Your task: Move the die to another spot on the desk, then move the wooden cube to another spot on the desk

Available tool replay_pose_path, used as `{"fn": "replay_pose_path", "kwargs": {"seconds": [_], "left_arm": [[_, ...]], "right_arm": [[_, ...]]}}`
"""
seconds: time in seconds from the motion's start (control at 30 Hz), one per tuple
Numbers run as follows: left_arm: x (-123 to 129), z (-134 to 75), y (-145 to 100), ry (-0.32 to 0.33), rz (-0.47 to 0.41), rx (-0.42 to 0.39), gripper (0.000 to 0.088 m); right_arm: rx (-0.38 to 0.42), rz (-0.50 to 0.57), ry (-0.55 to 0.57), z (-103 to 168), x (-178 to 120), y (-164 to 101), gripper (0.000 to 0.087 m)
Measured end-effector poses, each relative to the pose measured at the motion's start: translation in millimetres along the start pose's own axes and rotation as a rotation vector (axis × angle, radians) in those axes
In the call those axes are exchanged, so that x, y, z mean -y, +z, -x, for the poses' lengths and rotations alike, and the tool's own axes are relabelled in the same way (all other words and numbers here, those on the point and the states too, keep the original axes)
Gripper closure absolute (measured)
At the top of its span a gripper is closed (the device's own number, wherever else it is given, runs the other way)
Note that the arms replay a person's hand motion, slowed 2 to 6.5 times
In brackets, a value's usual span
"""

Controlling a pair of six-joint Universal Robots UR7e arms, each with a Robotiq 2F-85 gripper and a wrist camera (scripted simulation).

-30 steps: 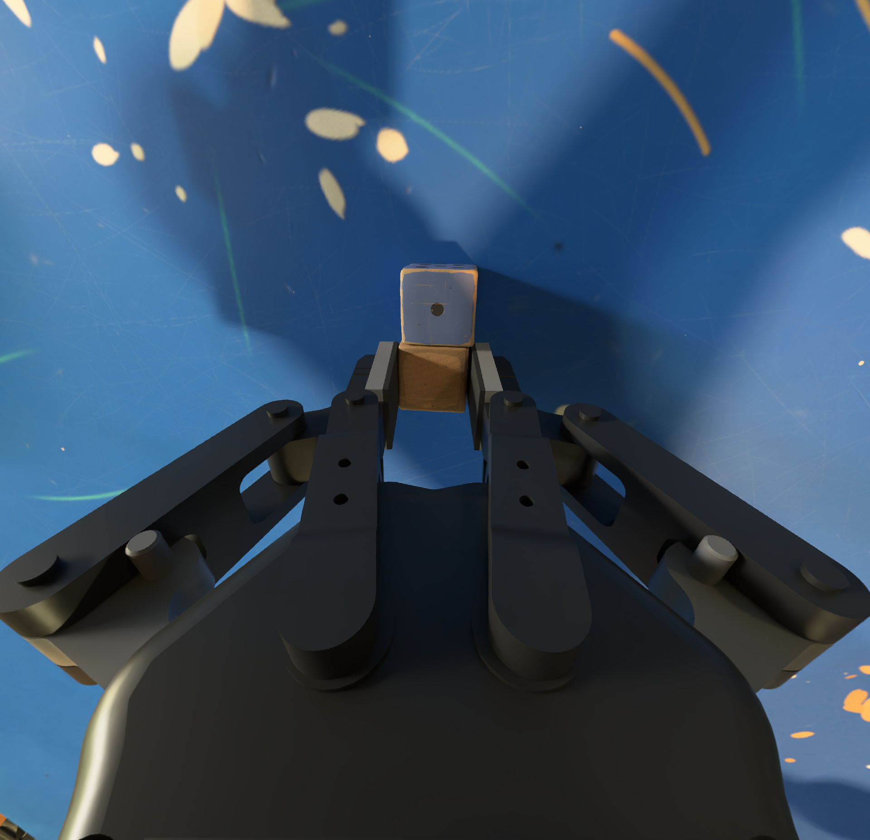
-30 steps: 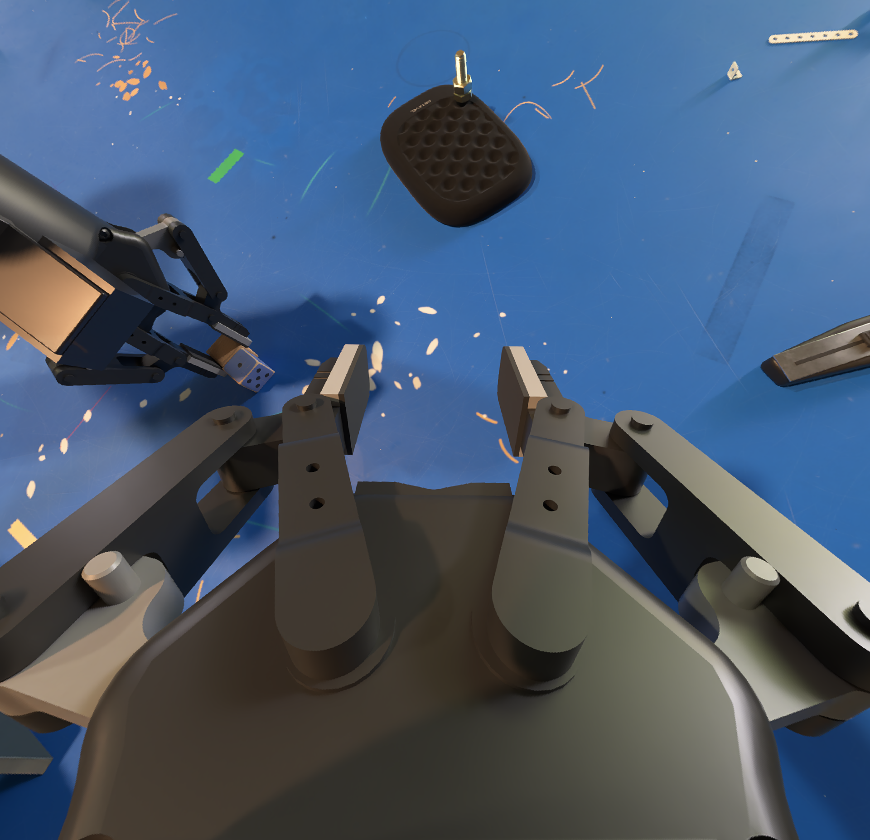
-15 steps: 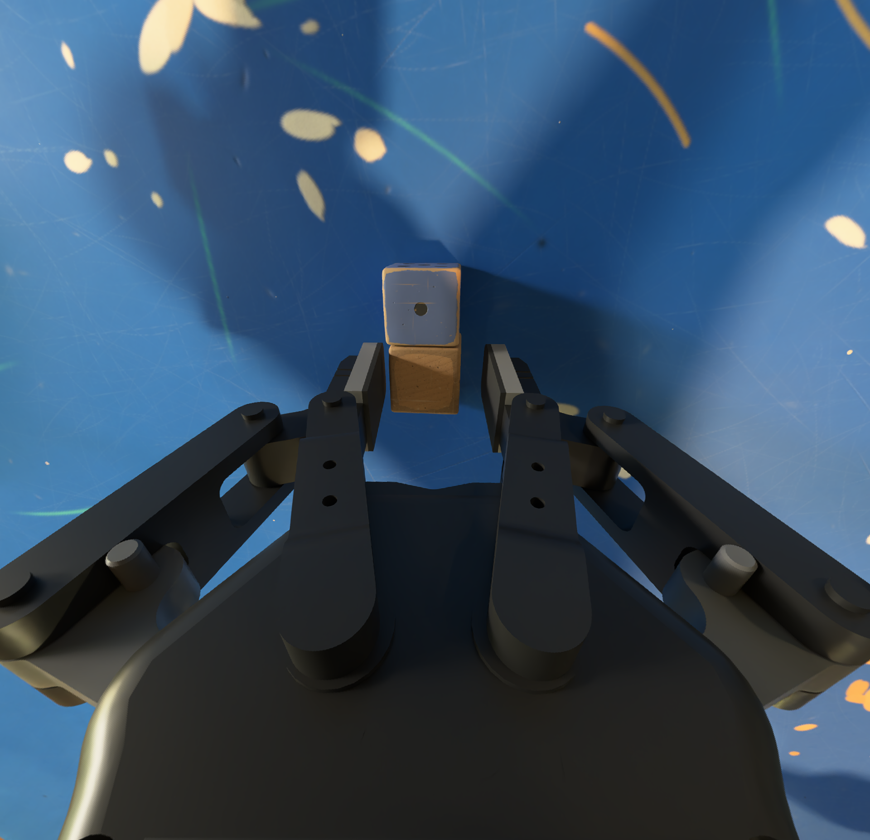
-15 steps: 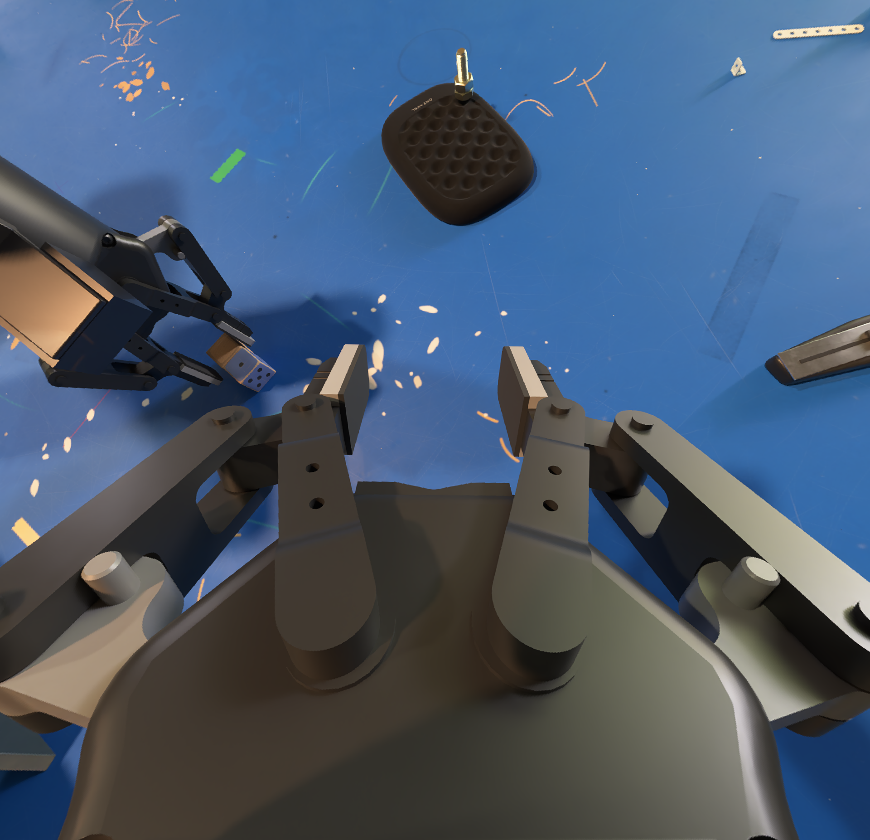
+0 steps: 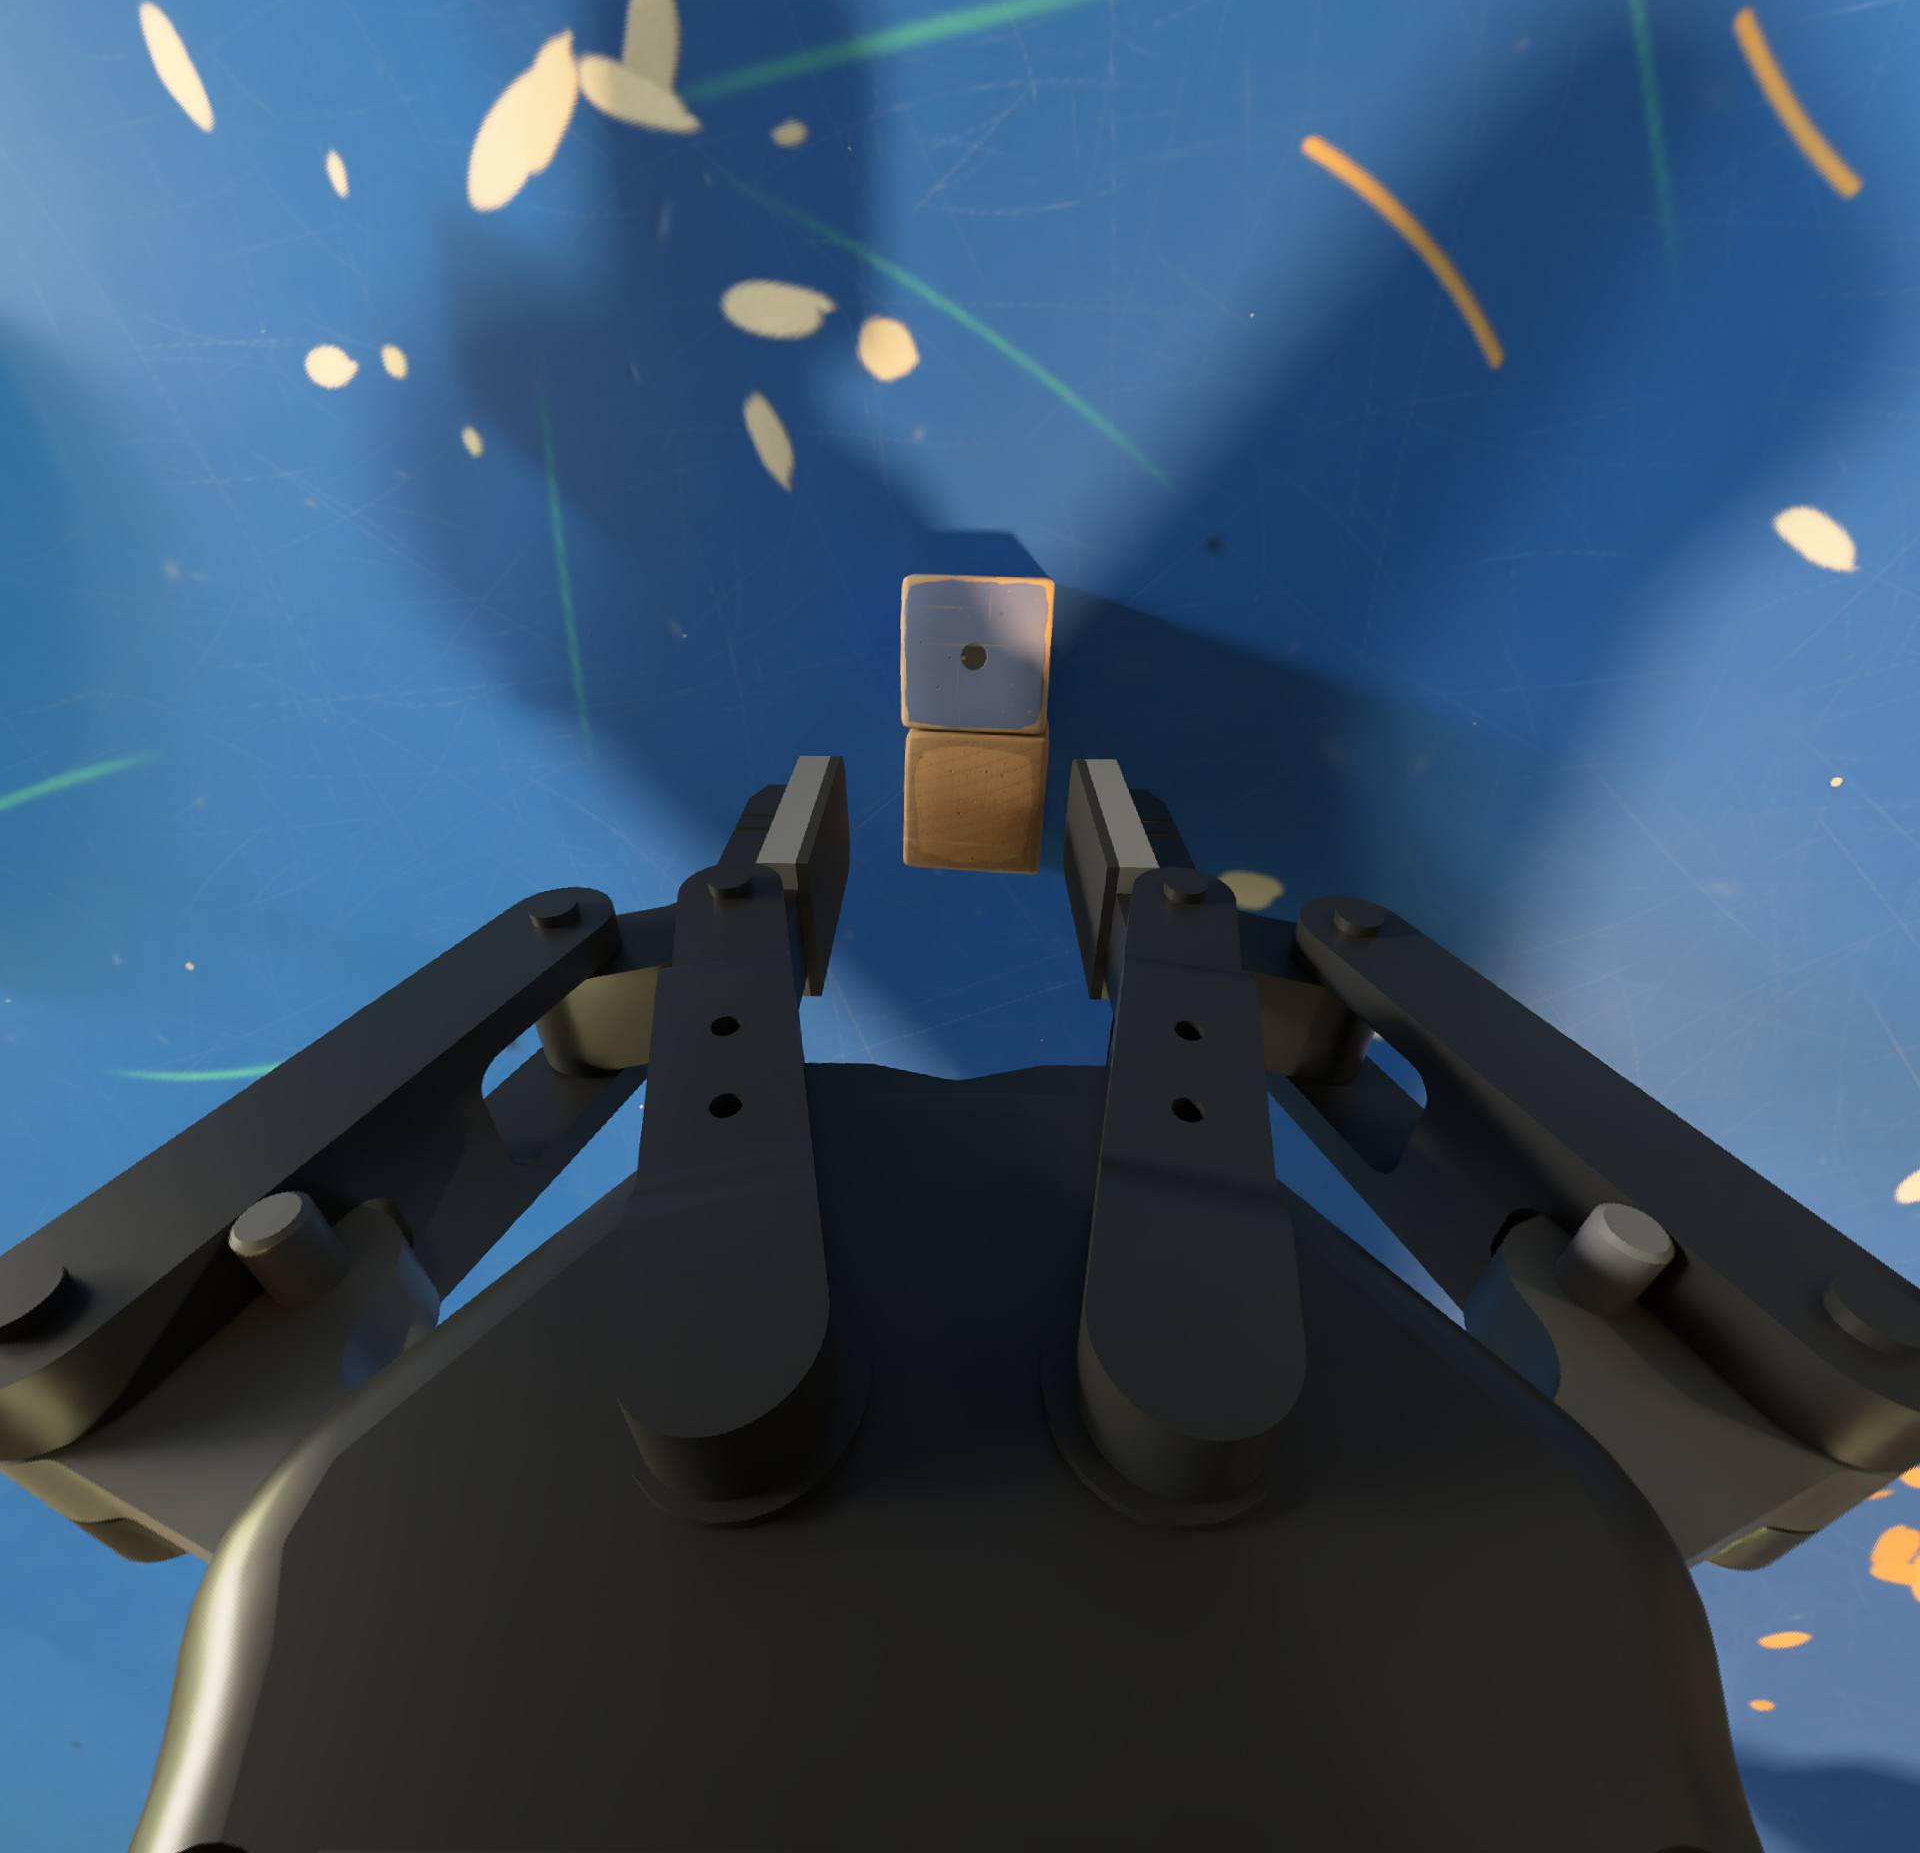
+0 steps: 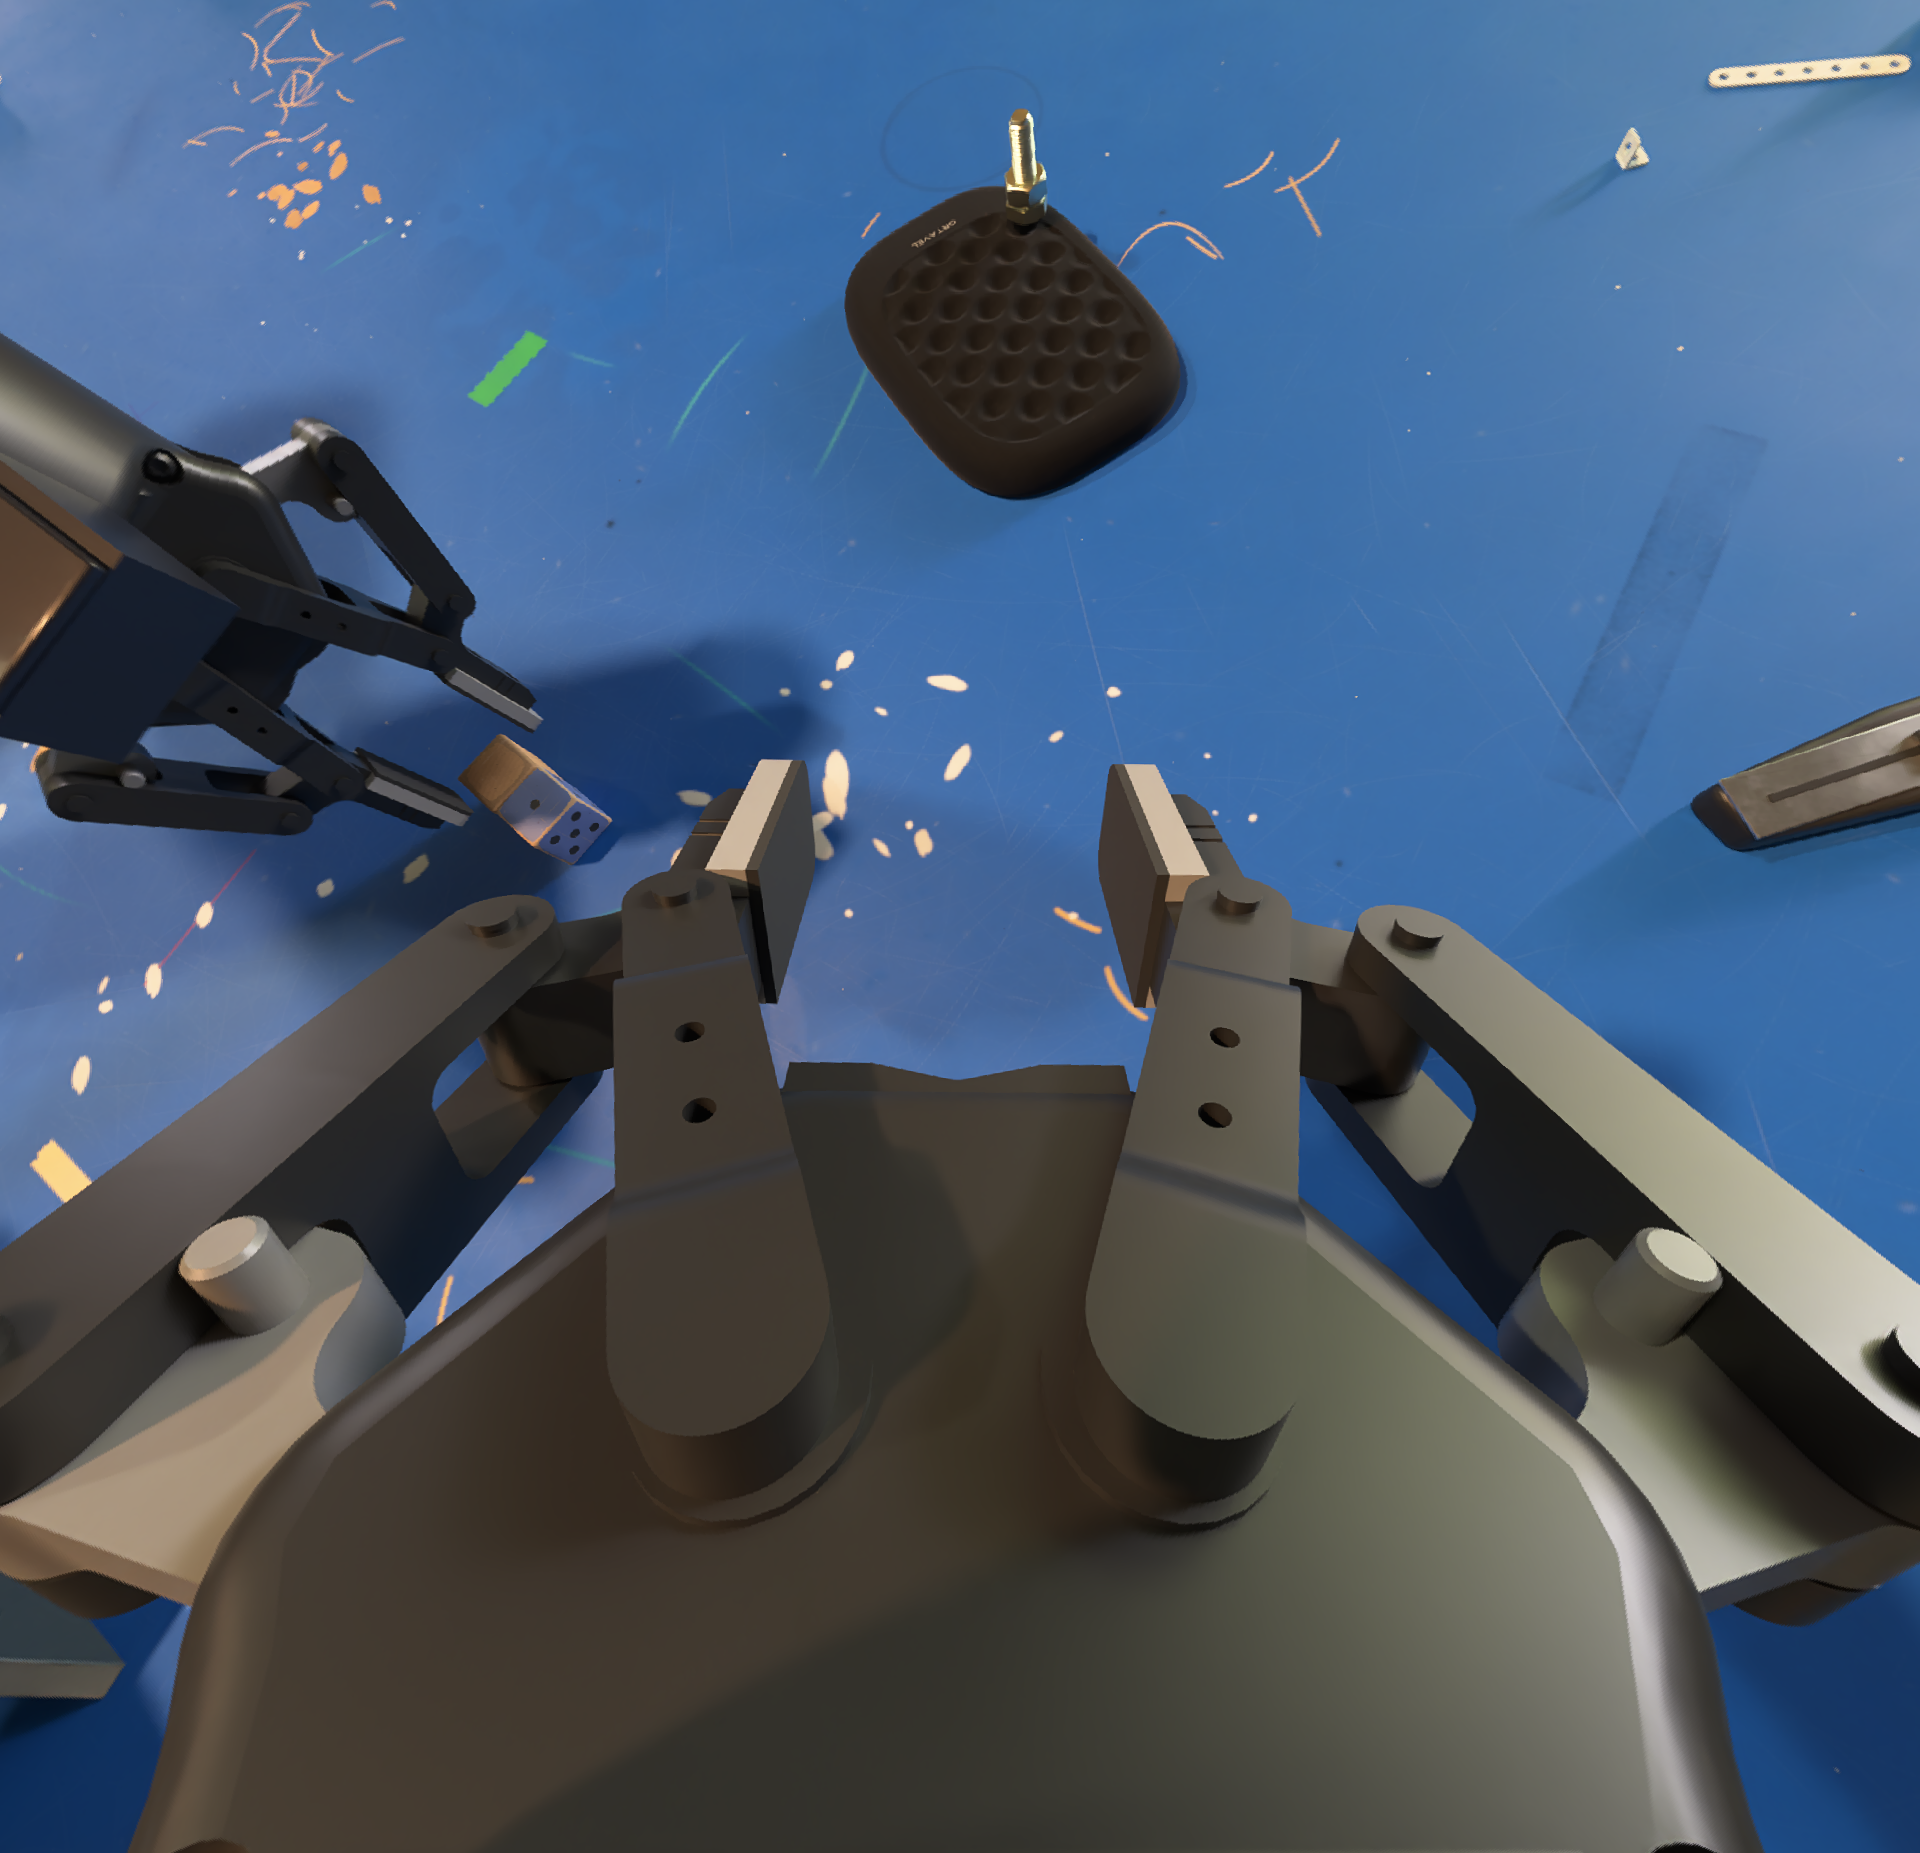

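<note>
The wooden cube (image 5: 972, 804) sits on the blue desk (image 5: 1455, 660), touching the white die (image 5: 975, 654) just beyond it. My left gripper (image 5: 956, 847) is open, its pads on either side of the cube with gaps, holding nothing. In the right wrist view the left gripper (image 6: 473, 754) shows at the left, open and just short of the wooden cube (image 6: 501, 770) and die (image 6: 556, 814). My right gripper (image 6: 956, 847) is open and empty above the desk (image 6: 1351, 556).
A black dimpled pad (image 6: 1013, 343) with a brass bolt (image 6: 1023, 164) at its far edge lies ahead of the right gripper. A dark wedge-shaped tool (image 6: 1818, 780) lies at the right. A perforated strip (image 6: 1808, 70) and a small white piece (image 6: 1631, 149) lie far right.
My left gripper has opened, let go of the wooden cube and drawn back a little. The cube and die stay together on the desk. The right gripper has not moved.
</note>
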State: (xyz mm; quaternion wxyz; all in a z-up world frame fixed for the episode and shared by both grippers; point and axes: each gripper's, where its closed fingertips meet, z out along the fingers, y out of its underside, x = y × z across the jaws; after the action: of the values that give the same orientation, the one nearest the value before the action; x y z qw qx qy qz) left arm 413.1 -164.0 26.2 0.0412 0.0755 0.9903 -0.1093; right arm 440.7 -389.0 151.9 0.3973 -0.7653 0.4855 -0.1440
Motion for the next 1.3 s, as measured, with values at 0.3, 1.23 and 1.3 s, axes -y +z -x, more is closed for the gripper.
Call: {"fn": "replay_pose_path", "kwargs": {"seconds": [0.3, 1.23, 1.3], "left_arm": [[-3, 7, -23, -0.026, -0.052, 0.04, 0.0536], [-65, 78, -166, -0.309, -0.454, 0.286, 0.0542], [-76, 85, -177, -0.344, -0.479, 0.302, 0.0543]], "right_arm": [[-0.001, 0.004, -0.002, -1, -1, 0, 0.0374], [0.041, -0.023, 0.004, 3, 2, -1, 0.0375], [0.042, -0.025, 0.004, 4, 3, -2, 0.0375]]}}
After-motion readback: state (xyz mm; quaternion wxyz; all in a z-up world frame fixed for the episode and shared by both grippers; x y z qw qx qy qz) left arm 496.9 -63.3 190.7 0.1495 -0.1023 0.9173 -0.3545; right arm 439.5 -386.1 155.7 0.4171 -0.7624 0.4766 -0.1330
